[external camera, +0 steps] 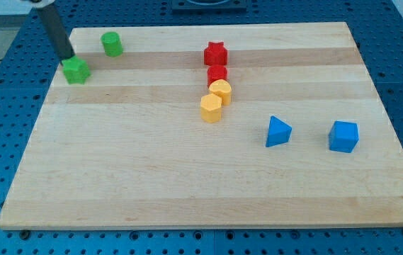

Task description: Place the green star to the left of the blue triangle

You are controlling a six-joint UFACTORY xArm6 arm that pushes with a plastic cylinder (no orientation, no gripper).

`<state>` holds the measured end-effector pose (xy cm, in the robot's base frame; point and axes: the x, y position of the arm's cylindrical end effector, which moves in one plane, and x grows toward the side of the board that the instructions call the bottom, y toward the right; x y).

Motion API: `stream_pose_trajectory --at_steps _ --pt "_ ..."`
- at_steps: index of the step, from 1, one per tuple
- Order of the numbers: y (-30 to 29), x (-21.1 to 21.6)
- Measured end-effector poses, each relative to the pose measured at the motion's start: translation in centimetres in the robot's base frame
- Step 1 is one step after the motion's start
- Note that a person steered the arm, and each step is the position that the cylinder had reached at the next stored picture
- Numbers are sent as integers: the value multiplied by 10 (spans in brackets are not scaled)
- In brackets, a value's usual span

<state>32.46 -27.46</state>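
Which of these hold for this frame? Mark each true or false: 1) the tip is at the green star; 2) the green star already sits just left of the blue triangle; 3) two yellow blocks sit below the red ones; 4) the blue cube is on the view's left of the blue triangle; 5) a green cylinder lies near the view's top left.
1) True: my tip is right at the upper left edge of the green star.
2) False: the star is far off at the view's upper left; the blue triangle is at lower right.
3) True: yellow blocks sit below the red star and red block.
4) False: the blue cube is on its right.
5) True: green cylinder.
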Motion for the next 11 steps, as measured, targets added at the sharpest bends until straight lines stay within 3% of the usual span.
stream_pose_trajectory --at_steps 2,3,7,8,11 --pt "115 76" --pt "144 118" --pt "142 205" --pt "146 217" --pt "198 186"
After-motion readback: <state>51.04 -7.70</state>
